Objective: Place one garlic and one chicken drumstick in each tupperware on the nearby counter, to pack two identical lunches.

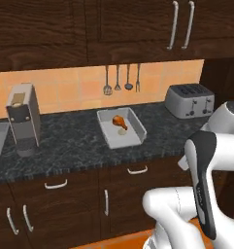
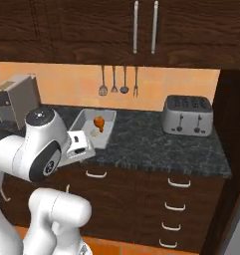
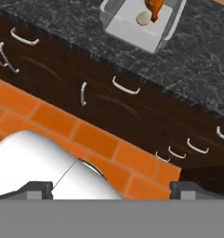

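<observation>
Crosswise, drumstick in tupperware

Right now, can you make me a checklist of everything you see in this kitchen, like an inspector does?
Surface: dark marbled counter over brown drawers with silver handles.
Job's things: one grey tupperware on the counter, holding a chicken drumstick and a pale garlic beside it.
Clutter: silver toaster at the right end of the counter; grey coffee machine at its left end.
Grippers: gripper open, holding nothing, pulled back over the orange floor.
Cables: nothing seen.
Surroundings: utensils hanging on the orange tiled wall, dark cupboards above.
</observation>
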